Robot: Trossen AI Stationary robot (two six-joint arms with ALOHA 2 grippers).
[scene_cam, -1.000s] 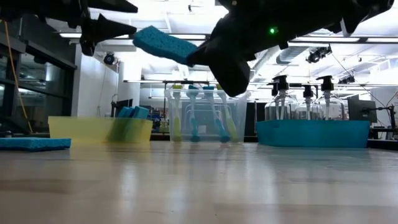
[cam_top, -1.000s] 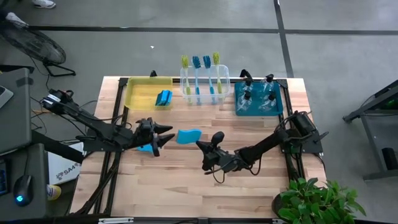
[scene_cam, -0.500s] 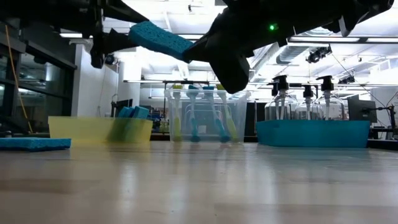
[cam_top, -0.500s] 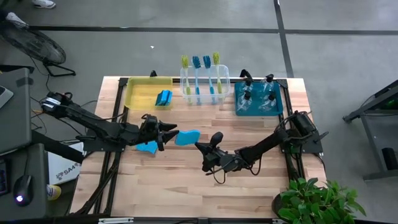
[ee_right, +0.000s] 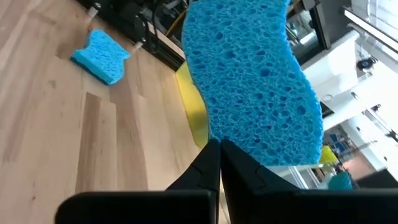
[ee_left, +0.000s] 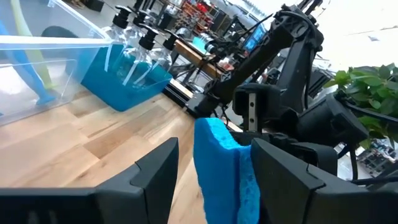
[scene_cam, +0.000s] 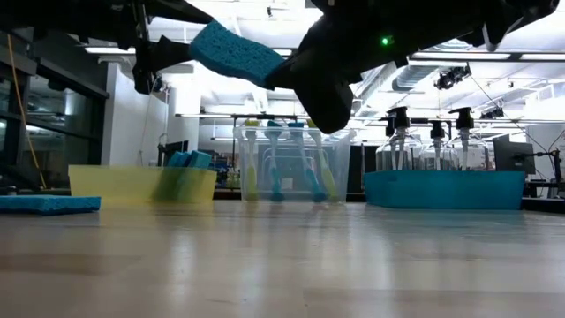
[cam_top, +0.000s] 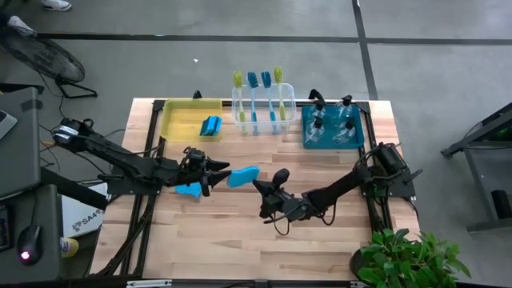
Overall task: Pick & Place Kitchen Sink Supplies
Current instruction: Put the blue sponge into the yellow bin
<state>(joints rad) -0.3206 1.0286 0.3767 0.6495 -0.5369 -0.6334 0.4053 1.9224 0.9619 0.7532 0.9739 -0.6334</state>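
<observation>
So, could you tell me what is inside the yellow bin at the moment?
The yellow bin holds blue sponges, leaning near its right end. The low view suggests at least two, but its tinted wall hides their lower parts, so the count stays uncertain.

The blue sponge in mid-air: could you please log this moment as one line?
held sponge: above table, between both arms | right claw: shut on its edge | left claw: around other end | second sponge: on table

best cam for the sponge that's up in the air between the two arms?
Right wrist view: the raised sponge shows large, pinched at one edge by the right gripper. Left wrist view shows it edge-on between the left gripper fingers. High and low views show it small.
</observation>
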